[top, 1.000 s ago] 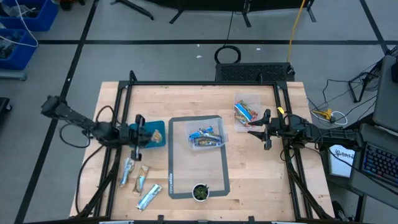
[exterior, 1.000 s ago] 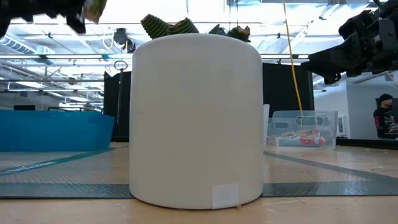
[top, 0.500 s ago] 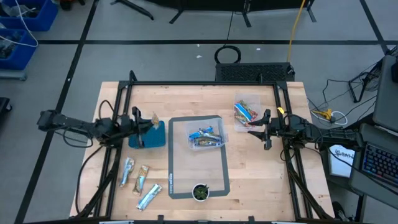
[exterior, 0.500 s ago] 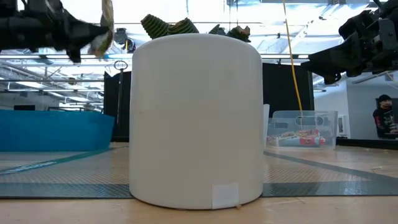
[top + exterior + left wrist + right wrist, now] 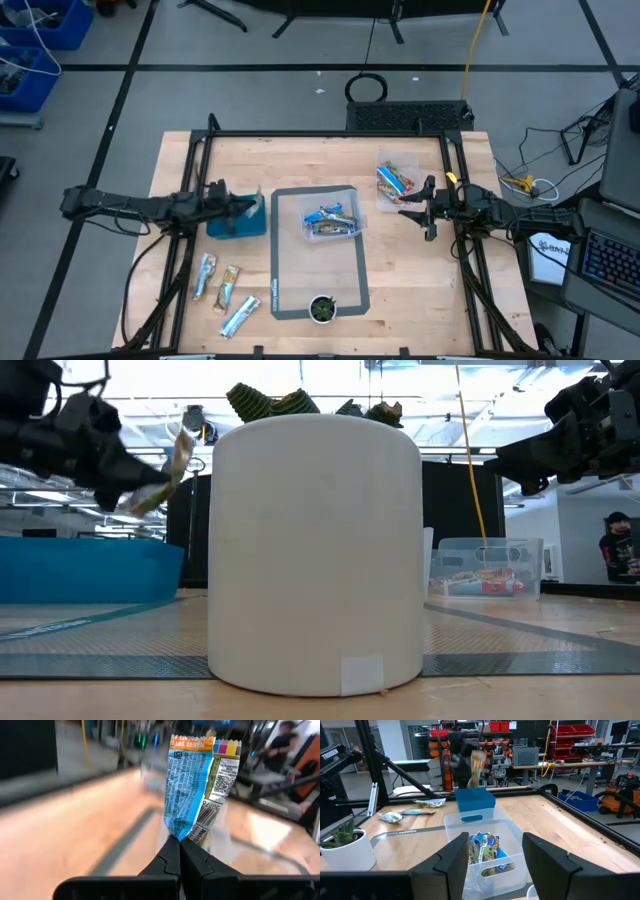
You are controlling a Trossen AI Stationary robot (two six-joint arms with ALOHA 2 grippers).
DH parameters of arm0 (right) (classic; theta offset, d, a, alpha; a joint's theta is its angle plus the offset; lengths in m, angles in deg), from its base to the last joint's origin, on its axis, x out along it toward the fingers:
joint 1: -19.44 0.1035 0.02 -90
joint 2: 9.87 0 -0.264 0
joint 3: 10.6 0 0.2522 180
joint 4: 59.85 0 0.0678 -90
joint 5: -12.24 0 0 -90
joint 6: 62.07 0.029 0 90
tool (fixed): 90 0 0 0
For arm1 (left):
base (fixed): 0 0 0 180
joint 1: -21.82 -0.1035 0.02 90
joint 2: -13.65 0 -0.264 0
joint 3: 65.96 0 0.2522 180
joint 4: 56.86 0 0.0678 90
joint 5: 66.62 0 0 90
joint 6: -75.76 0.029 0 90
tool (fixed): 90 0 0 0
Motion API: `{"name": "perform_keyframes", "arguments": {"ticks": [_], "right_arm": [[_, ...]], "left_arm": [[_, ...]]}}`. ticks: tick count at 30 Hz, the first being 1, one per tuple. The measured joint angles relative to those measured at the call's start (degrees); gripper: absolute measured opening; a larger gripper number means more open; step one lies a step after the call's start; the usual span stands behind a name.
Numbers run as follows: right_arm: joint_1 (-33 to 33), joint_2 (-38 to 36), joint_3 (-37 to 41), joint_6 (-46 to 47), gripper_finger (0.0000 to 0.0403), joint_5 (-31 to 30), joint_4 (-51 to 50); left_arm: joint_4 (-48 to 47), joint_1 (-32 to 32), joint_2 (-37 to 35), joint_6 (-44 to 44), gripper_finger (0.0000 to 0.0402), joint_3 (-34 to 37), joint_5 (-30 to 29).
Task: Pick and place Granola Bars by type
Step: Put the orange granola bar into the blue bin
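Wood tabletop carries a grey mat, a blue bin at left, and two clear tubs: one on the mat with blue bars, one beyond it with blue-and-orange bars. Left gripper over the blue bin, fingers pinched tight on the bottom edge of one bar, which stands upright, blue wrapper with orange top. Right gripper hovers just right of the mat, fingers part open, holding nothing. Three bars lie loose on the tabletop, left front. Small potted plant at the mat's front edge.
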Motion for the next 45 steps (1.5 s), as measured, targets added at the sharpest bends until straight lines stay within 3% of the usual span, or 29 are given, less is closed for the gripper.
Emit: {"name": "perform_keyframes", "arguments": {"ticks": [7, 14, 19, 27, 33, 45], "right_arm": [[0.00, -0.01, 0.00, -0.01, 0.0176, 0.00, 0.00], [0.00, 0.00, 0.00, -0.02, 0.0176, 0.01, 0.00], [0.02, -0.02, 0.00, -0.02, 0.0176, 0.00, 0.00], [0.00, -0.02, 0.00, -0.01, 0.0176, 0.00, 0.04], [0.00, -0.02, 0.00, -0.01, 0.0176, 0.00, 0.01], [0.00, -0.01, 0.00, -0.01, 0.0176, 0.00, 0.01]], "left_arm": [[-11.97, 0.04, 0.03, -9.71, 0.0000, -1.18, 1.12], [-34.56, 0.06, 1.43, -16.80, 0.0000, -12.53, -0.53], [-47.88, 0.11, 5.84, -26.93, 0.0000, -15.19, -1.20], [-48.36, 0.11, 16.28, -35.65, 0.0000, -15.19, 3.66], [-48.05, 0.11, 23.21, -39.92, 0.0007, -15.19, 10.58], [-42.43, 0.11, 25.43, -36.99, 0.0078, -15.21, 12.62]]}}
